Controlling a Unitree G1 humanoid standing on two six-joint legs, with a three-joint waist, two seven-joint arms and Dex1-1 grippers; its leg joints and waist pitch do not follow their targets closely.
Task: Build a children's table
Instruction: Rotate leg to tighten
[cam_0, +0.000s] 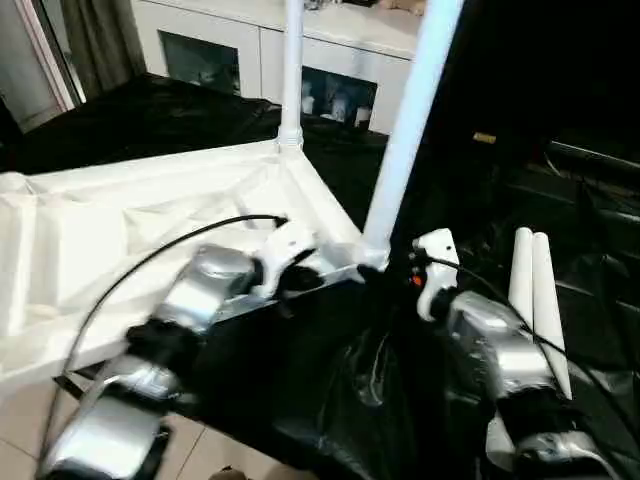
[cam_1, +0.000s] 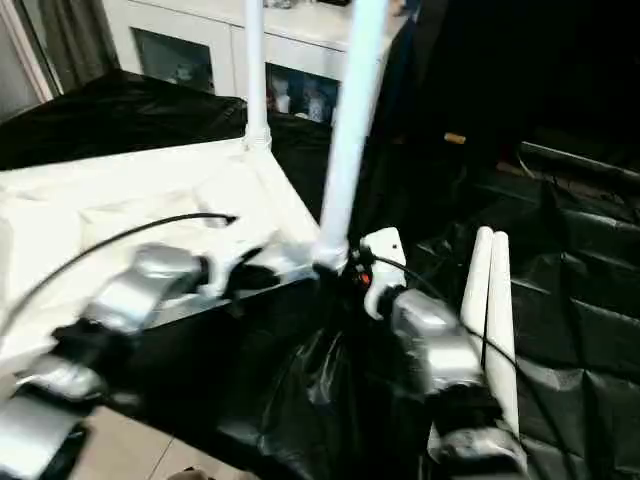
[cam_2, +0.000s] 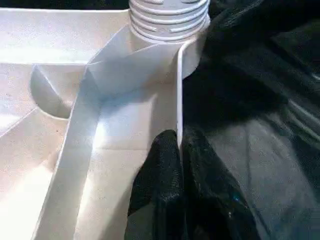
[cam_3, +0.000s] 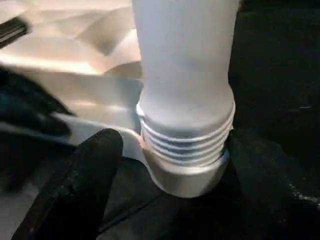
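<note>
Left pincer (cam_2: 179, 165) pinches the tabletop (cam_0: 150, 215) rim; right pincer (cam_3: 170, 165) gapes around the near leg (cam_0: 405, 130), spare legs (cam_0: 532, 290) beside.

Both silver forearms reach forward and converge toward twelve o'clock. The left tool (cam_2: 177, 165) is pinched closed; the right tool (cam_3: 170, 165) has its black fingers (cam_3: 85, 175) spread apart.

Table top (cam_0: 150, 230) is lying upside down on the covered surface (cam_0: 150, 110), one leg (cam_0: 291, 70) standing in its far corner and another leg (cam_0: 405, 130) in the near corner. Left end effector (cam_0: 300, 262) sits on the rim just left of that near leg, right end effector (cam_0: 385, 275) at its base. Two spare legs (cam_0: 533, 290) lie off to the right, cabinet (cam_0: 250, 50) behind.
</note>
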